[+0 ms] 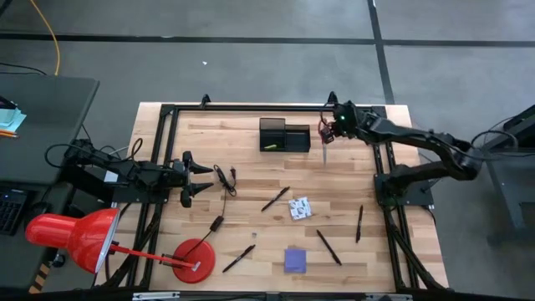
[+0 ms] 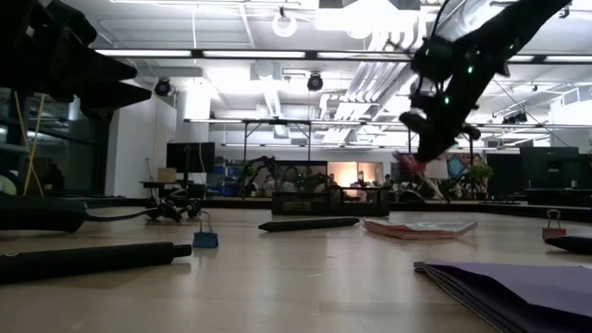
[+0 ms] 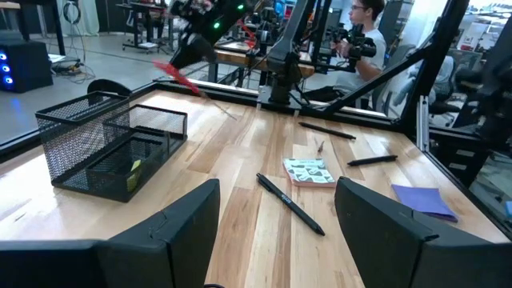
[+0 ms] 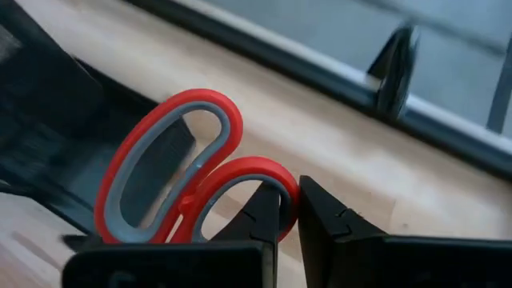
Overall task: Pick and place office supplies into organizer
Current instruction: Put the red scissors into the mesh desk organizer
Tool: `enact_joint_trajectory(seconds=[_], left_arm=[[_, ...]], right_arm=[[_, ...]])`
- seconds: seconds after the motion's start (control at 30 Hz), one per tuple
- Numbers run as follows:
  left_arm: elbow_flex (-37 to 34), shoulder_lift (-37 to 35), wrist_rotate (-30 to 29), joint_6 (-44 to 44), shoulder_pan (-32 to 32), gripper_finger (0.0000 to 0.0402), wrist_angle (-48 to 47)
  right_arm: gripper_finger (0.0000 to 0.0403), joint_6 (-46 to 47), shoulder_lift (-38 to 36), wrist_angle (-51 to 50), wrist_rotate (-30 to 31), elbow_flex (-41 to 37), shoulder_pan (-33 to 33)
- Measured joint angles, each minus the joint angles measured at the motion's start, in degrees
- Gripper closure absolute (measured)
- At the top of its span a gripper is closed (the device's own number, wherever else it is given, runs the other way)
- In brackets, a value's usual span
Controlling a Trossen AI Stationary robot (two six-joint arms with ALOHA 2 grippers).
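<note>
My right gripper pinches one red handle loop of the scissors, hanging just right of the organizer at the desk's far edge. That thin hold could let them swing, snagging the mesh wall. My left gripper waits spread. No readable writing.
</note>
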Motion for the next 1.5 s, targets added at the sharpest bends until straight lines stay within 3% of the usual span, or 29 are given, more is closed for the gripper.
enact_joint_trajectory(seconds=[0.13,0.27,0.63,1.03,1.23,1.5], left_arm=[[0.0,0.0,0.0,0.0,0.0,0.0169,0.0],[0.0,0.0,0.0,0.0,0.0,0.0169,0.0],[0.0,0.0,-0.1,0.0,0.0,0.0169,0.0],[0.0,0.0,-0.2,0.0,0.0,0.0169,0.0],[0.0,0.0,-0.2,0.0,0.0,0.0169,0.0],[0.0,0.0,-0.2,0.0,0.0,0.0169,0.0]], right_arm=[[0.0396,-0.7,-4.7,1.7,4.6,0.0,4.1],[0.0396,-2.6,-7.7,8.2,5.6,0.0,8.2],[0.0396,-14.1,-6.7,26.0,14.8,0.1,17.3],[0.0396,-28.2,5.2,51.5,17.3,0.1,18.1],[0.0396,-33.3,12.3,66.5,14.5,0.2,16.6],[0.0395,-35.9,19.6,67.7,11.7,8.2,15.6]])
